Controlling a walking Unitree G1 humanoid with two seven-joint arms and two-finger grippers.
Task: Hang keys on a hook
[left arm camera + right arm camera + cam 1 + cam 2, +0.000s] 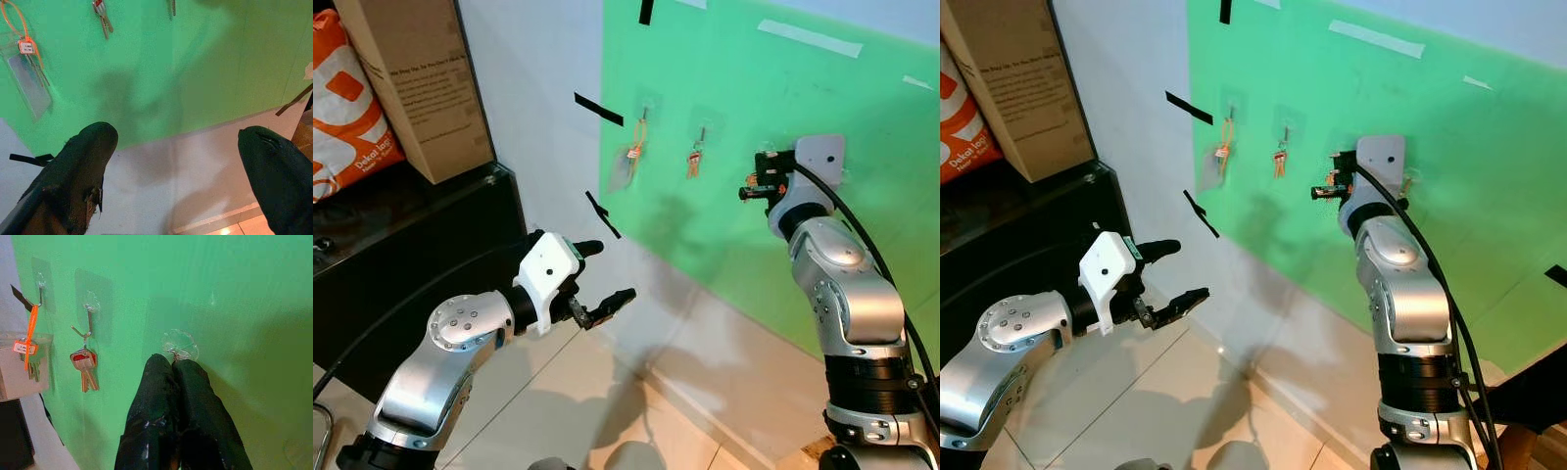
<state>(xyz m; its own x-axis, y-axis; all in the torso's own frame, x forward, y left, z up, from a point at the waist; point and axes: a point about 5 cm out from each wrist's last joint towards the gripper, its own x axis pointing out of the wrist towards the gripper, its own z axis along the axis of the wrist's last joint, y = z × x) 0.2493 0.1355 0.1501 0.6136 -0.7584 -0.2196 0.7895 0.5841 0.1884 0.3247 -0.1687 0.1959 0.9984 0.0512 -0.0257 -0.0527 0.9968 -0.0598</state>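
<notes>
Right tool [173, 363], fingers pressed together, touches a clear hook [180, 344] on the green wall [862, 225]; left tool [597, 276] gapes lower left. Keys [86, 372] hang upper left, cardboard box [416, 78] beyond.

White wall [533, 117] carrying a green sheet [822, 98] and black tape strips [598, 109]. Pale tiled floor [558, 392]. Black cabinet [401, 264] holding a cardboard box [416, 73].

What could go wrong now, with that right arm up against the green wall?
The right tool, fingers pressed together, sits right at the third hook; its fingers hide whatever they carry, so the ring could miss the hook and drop. Pushing harder might peel that clear stick-on hook off the green wall. A sideways slip could knock the keys hanging on the next hook.
</notes>
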